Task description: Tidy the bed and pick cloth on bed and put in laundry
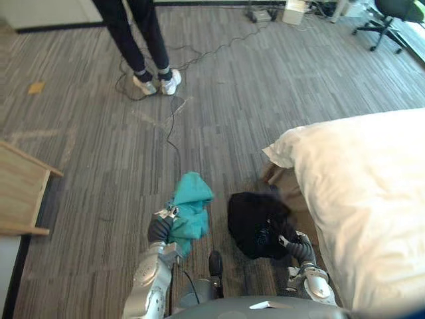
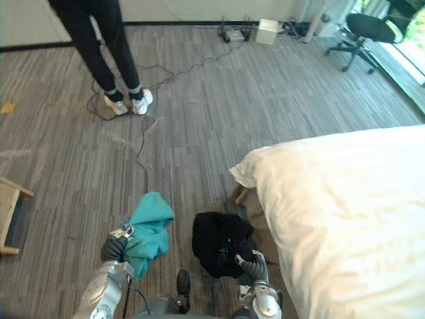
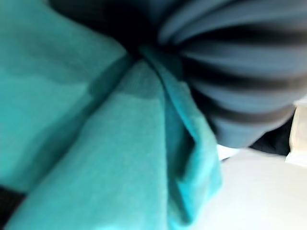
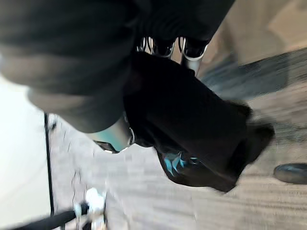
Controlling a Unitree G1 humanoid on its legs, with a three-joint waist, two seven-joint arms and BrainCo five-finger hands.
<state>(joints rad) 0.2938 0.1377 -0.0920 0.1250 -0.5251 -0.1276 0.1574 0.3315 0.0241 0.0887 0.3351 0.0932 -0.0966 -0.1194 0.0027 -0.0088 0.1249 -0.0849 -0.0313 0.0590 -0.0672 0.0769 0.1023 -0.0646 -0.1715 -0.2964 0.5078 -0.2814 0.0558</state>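
Note:
A teal cloth [image 1: 192, 209] hangs bunched from my left hand [image 1: 159, 229], raised over the carpet; up close the teal cloth [image 3: 96, 143] folds in against the hand's dark cover [image 3: 235, 72]. My right hand [image 1: 302, 249] is shut on a black cloth [image 1: 255, 222] that hangs beside the bed's corner. In the right wrist view its fingers [image 4: 194, 50] curl over the black cloth [image 4: 192, 129]. The bed [image 1: 372, 193], under a white duvet, lies to my right.
A person [image 1: 149, 46] stands on the carpet far ahead to the left, with a cable [image 1: 174, 133] trailing toward me. A wooden piece of furniture [image 1: 20, 193] sits at the left edge. An office chair [image 1: 392, 16] and a white box [image 1: 294, 12] stand at the far wall.

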